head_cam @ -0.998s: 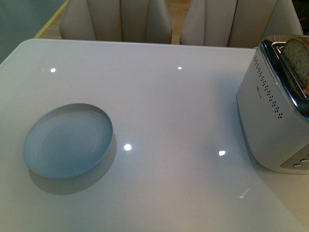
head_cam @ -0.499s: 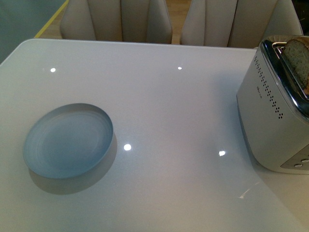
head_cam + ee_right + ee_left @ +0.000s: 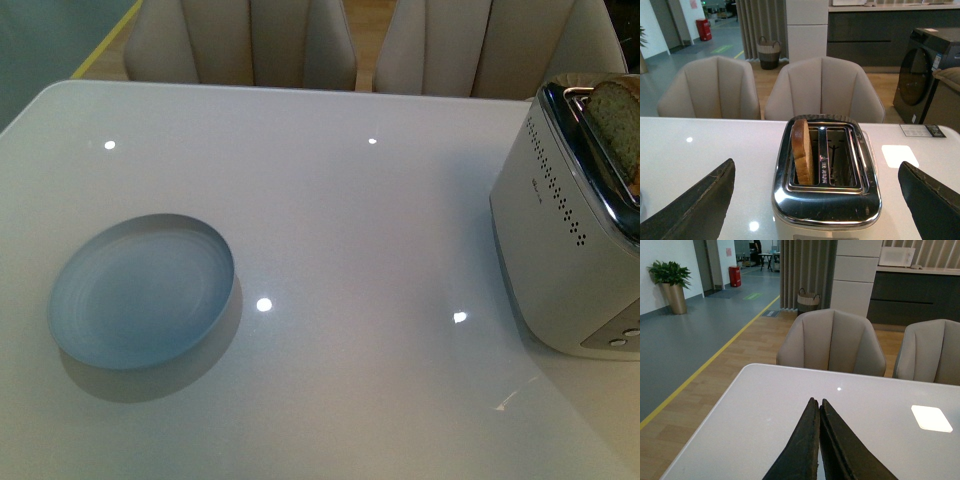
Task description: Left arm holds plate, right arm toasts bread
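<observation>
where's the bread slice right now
The bread stands upright in one slot of the toaster, its top poking above the rim. In the front view the toaster sits at the table's right edge, far from the plate on the left.

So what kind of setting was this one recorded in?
Most likely an indoor showroom or office demo kitchen, not a home: a white table with padded chairs and a toaster, dark cabinets with a washing machine behind, and a wide corridor floor with a yellow line.
</observation>
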{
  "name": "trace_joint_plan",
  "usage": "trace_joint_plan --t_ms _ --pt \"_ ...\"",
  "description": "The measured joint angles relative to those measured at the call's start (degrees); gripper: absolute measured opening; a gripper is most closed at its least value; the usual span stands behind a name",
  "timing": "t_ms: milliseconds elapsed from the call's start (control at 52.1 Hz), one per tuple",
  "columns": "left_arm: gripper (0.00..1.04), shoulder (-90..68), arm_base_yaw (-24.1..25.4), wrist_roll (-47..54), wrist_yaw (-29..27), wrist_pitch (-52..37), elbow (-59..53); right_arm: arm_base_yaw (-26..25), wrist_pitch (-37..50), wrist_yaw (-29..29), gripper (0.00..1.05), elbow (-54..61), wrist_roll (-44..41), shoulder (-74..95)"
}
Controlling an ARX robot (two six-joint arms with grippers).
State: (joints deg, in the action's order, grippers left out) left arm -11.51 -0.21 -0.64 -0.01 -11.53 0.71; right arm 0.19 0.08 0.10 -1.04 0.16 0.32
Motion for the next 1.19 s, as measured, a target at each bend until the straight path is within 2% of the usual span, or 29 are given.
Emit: trace_joint_plan --t_ms 96,211,557,672,922,1018,1190 --pt "0.03 1.51 0.00 0.02 0.00 1.51 0.00 0.00 0.00 0.00 0.96 0.00 0.00 0.00" --pt "0.03 9.29 0.00 0.02 0.02 10.71 0.02 0.00 0.00 0.02 0.96 0.00 0.00 0.00" --pt "0.04 11.15 0.00 -0.02 0.02 11.45 0.02 0.00 0.00 0.00 0.96 0.00 0.00 0.00" --pt "0.32 11.15 0.00 0.00 0.00 11.45 0.02 0.00 0.00 0.00 0.96 0.00 0.00 0.00" --pt "0.73 11.15 0.00 0.02 0.02 11.45 0.02 0.00 0.00 0.00 0.96 0.00 0.00 0.00" --pt "0.97 11.15 0.00 0.02 0.00 11.45 0.02 0.00 0.00 0.00 0.96 0.00 0.00 0.00" --pt "0.97 11.15 0.00 0.13 0.00 11.45 0.02 0.00 0.00 0.00 0.96 0.00 0.02 0.00"
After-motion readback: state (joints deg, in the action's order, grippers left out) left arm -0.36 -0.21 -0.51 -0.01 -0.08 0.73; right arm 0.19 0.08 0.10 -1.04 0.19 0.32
